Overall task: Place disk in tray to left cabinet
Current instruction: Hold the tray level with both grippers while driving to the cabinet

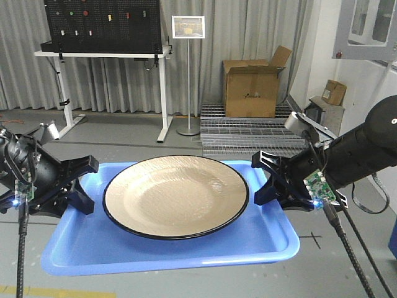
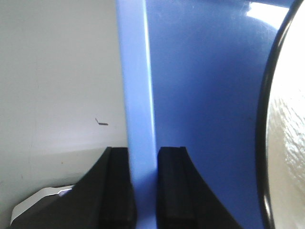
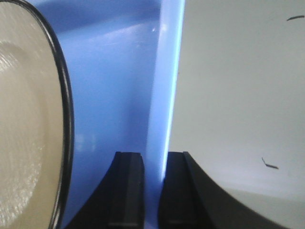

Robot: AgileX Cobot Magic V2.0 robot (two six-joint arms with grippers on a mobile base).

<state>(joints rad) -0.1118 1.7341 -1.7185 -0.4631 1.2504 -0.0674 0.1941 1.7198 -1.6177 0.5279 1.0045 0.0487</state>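
Note:
The tan disk (image 1: 177, 195) with a thin black rim lies in the blue tray (image 1: 186, 254), filling most of its width. My left gripper (image 1: 84, 184) is shut on the tray's left rim. My right gripper (image 1: 262, 179) is shut on the right rim. In the left wrist view the black fingers (image 2: 119, 181) of the gripper (image 2: 143, 157) straddle the rim of the tray (image 2: 136, 71), with the disk (image 2: 288, 143) at the right edge. In the right wrist view the gripper (image 3: 151, 160) pinches the tray's rim (image 3: 162, 71), with the disk (image 3: 24, 119) at the left. The left cabinet is out of view.
The tray sits over a pale grey surface (image 1: 335, 273). Behind it are a white desk with a black pegboard (image 1: 102, 28), a sign stand (image 1: 188, 68), a cardboard box (image 1: 251, 87) on metal grating (image 1: 248, 127), and a small box (image 1: 335, 92) at the right.

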